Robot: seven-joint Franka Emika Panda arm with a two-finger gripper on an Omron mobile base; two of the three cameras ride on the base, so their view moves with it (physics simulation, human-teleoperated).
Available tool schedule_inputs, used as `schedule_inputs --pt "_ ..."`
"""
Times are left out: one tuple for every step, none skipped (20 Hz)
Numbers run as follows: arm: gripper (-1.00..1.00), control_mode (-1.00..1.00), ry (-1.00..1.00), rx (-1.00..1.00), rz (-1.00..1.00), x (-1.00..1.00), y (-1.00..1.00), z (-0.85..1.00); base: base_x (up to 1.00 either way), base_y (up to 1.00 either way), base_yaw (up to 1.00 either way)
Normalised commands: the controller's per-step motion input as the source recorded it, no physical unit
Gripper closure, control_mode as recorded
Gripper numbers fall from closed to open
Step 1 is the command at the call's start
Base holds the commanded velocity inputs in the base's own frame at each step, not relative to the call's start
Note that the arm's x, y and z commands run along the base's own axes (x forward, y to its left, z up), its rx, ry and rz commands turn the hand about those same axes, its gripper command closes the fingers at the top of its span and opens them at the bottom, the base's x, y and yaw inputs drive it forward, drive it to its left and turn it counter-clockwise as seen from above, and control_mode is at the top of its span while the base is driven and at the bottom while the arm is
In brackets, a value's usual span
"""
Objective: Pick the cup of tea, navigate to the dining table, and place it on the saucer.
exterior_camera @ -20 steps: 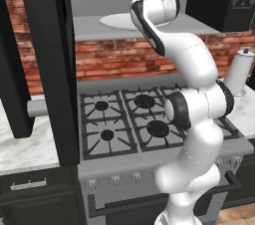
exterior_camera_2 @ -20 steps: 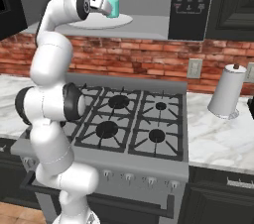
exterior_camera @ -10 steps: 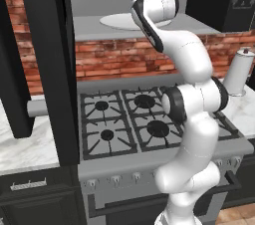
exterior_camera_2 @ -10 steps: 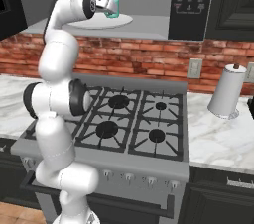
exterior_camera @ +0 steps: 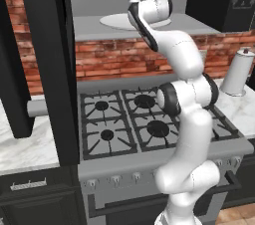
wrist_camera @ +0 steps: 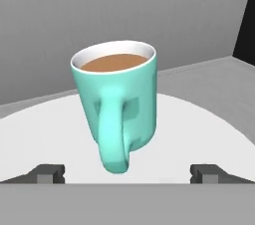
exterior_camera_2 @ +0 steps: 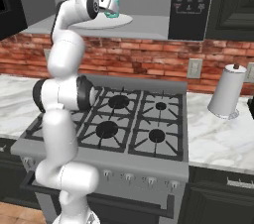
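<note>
The teal cup of tea (wrist_camera: 119,104) stands upright on a large white plate (wrist_camera: 199,134), full of brown liquid, with its handle turned toward the hand camera. My gripper (wrist_camera: 127,174) is open; its two dark fingertips (wrist_camera: 50,173) stand wide on either side, just short of the cup and not touching it. From the right base view the cup (exterior_camera_2: 113,8) sits on the plate (exterior_camera_2: 121,21) inside the open microwave over the stove, with my gripper (exterior_camera_2: 108,5) right at it. The dining table and the saucer are out of view.
Below the microwave is a gas stove (exterior_camera_2: 134,119) with several burners, against a brick wall (exterior_camera_2: 149,59). A tall white-grey canister (exterior_camera_2: 228,91) stands on the marble counter to the right. The microwave's dark control panel is at right, and its dark open door stands at left.
The arm has stretched further toward the microwave, bringing the open hand up to the cup. The cup and the plate have not moved.
</note>
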Motion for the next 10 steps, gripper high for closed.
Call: schedule_inputs --pt "-1.0 -1.0 0.0 0.0 -0.04 0.36 0.05 0.0 0.0 0.0 0.0" --pt "-1.0 -1.0 0.0 0.0 -0.04 0.36 0.04 0.0 0.0 0.0 0.0" --pt "-1.0 -1.0 0.0 0.0 -0.04 0.34 0.01 0.0 0.0 0.0 0.0" --pt "-1.0 -1.0 0.0 0.0 -0.04 0.37 0.0 0.0 0.0 0.0 0.0" --pt "-1.0 -1.0 0.0 0.0 -0.04 0.45 0.0 0.0 0.0 0.0 0.0" --pt "-1.0 -1.0 0.0 0.0 -0.04 0.5 0.0 0.0 0.0 0.0 0.0" --pt "-1.0 -1.0 0.0 0.0 -0.04 0.49 0.0 0.0 0.0 0.0 0.0" --pt "-1.0 -1.0 0.0 0.0 -0.04 0.46 0.0 0.0 0.0 0.0 0.0" --pt "-1.0 -1.0 0.0 0.0 -0.03 0.36 0.0 0.0 0.0 0.0 0.0" --pt "-1.0 -1.0 0.0 0.0 -0.02 0.15 0.0 0.0 0.0 0.0 0.0"
